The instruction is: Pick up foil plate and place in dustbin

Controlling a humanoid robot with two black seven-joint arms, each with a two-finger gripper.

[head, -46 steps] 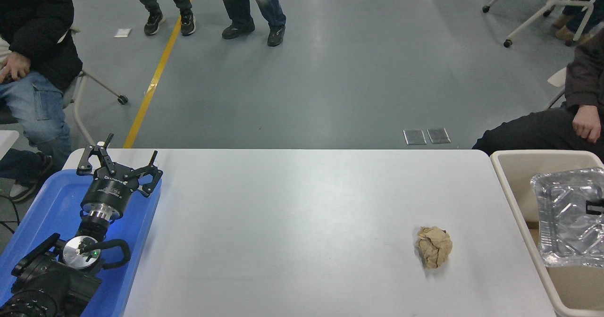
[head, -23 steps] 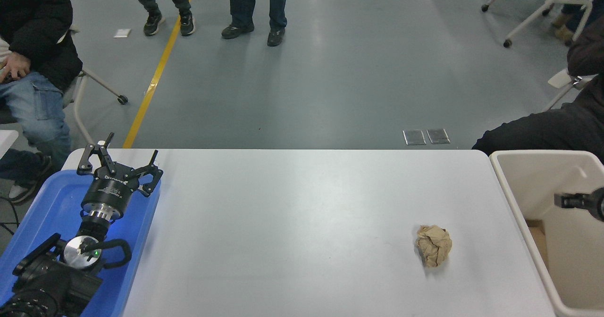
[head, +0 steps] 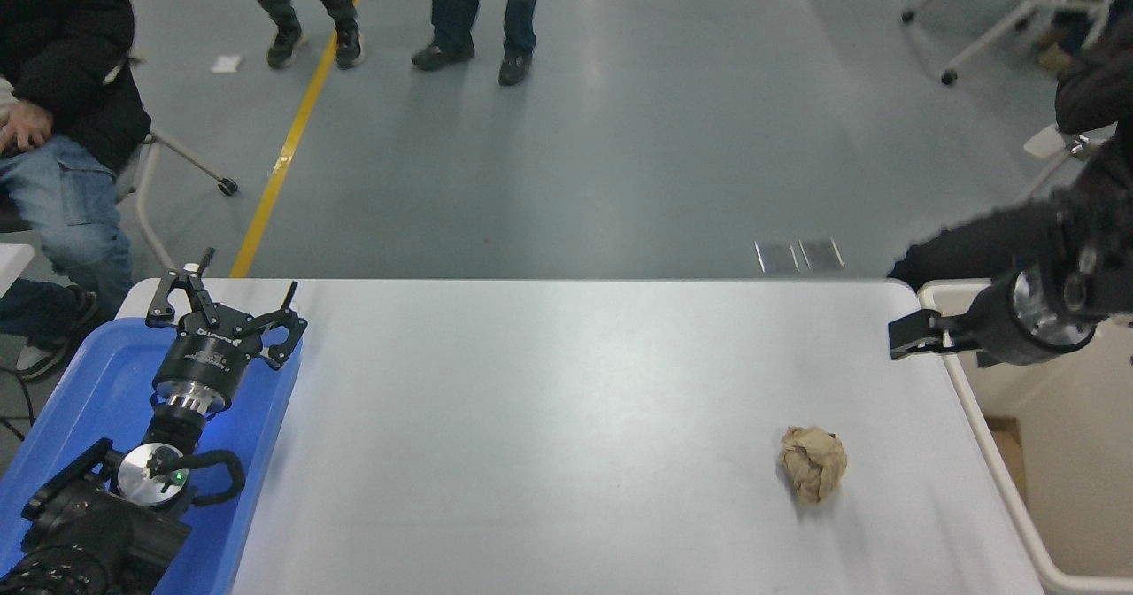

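The foil plate is hidden from view. The dustbin [head: 1075, 480] is a large cream-beige bin standing against the table's right edge; only its left part shows, and no foil shows in that part. My right gripper [head: 912, 334] comes in from the right edge and points left. It hangs over the bin's left rim and the table's right edge, and it carries nothing. It is seen side-on. My left gripper [head: 239, 292] is parked at the lower left over the blue tray, open and empty.
A crumpled brown paper ball [head: 813, 462] lies on the white table [head: 549, 418] near the front right. A blue flat tray [head: 97, 382] sits at the left edge. People sit at the far left and far right, and others stand on the floor beyond.
One second ago the foil plate hung over the bin in my right gripper. It has since dropped out of sight. The right gripper has moved left and up to the bin's rim.
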